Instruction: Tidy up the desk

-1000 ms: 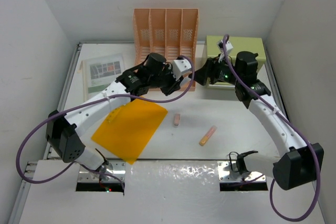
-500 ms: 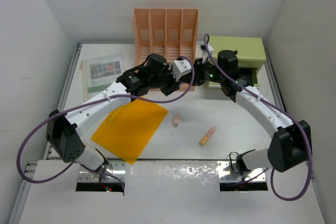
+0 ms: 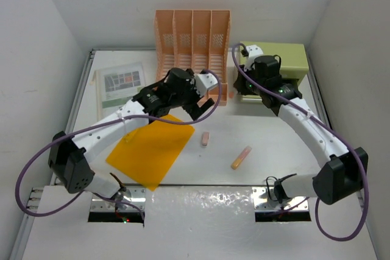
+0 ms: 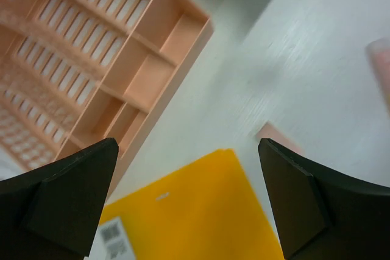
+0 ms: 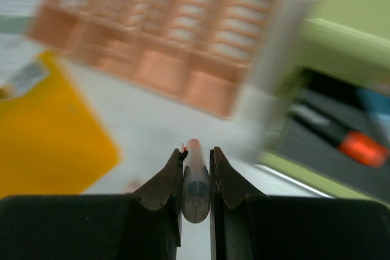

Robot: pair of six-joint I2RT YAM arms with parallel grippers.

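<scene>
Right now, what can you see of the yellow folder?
The yellow folder is a thin, plastic-looking rectangle lying flat on the desk, left of centre and turned diagonally. A small white printed label sits near one edge. The left arm crosses above its far corner; the open left gripper hangs just beyond it, holding nothing.

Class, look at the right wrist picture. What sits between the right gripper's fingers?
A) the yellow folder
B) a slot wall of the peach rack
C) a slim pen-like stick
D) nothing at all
C: the right gripper has its fingers closed on either side of a slim pen-like stick, while the yellow folder lies apart on the desk.
</scene>
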